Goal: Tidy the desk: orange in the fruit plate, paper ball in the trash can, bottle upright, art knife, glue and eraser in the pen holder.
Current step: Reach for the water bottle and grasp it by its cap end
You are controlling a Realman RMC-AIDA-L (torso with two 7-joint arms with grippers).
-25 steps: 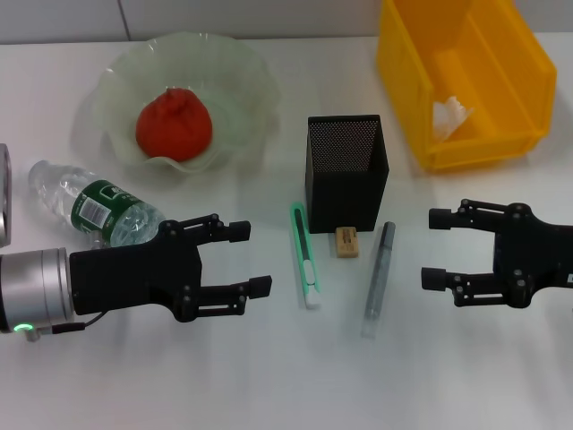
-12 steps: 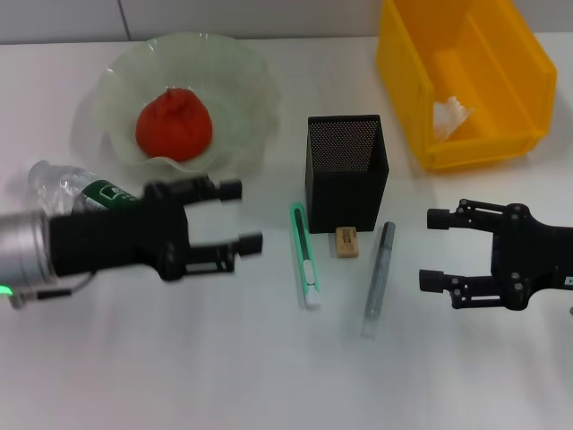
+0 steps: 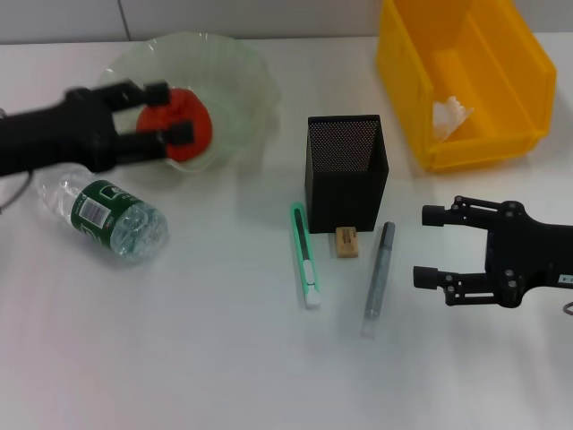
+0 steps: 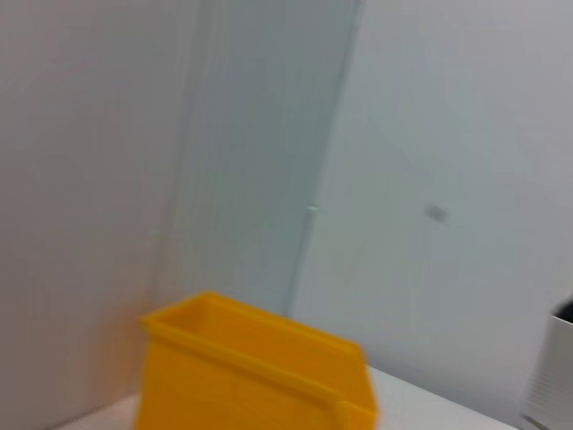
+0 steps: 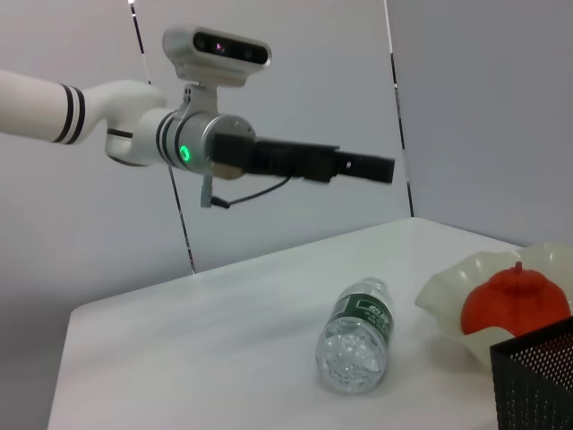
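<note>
Left gripper (image 3: pixel 170 113) raised over the near-left part of the fruit plate (image 3: pixel 240 72), fingers spread wide, nothing between them. In the head view it overlaps the orange (image 3: pixel 190 125), which sits inside the plate (from the right wrist view the gripper is clearly up in the air, well above the desk (image 3: pixel 179 358)).

Bottle (image 3: pixel 112 219) lies on its side just in front of the plate's near-left wavy rim, apart from it, open white desk on its near side.

Right gripper (image 3: pixel 431 246) well above the desk at right, jaws wide apart and empty, fingertips pointing toward the glue (image 3: pixel 378 276); a strip of bare desk separates them.

Pen holder (image 3: pixel 346 170) upright mid-desk. Just in front of its base:
- eraser (image 3: pixel 346 242), touching or almost touching the holder's front foot;
- art knife (image 3: pixel 304 255) to the left of the eraser, lying lengthwise toward the near edge;
- glue to the right, slanted, top end near the holder's right corner.

Trash can (image 3: pixel 466 81) at the far right, paper ball (image 3: pixel 449 115) inside against its near wall. A clear gap runs between the can and the pen holder.

Wide open desk along the whole near edge.
</note>
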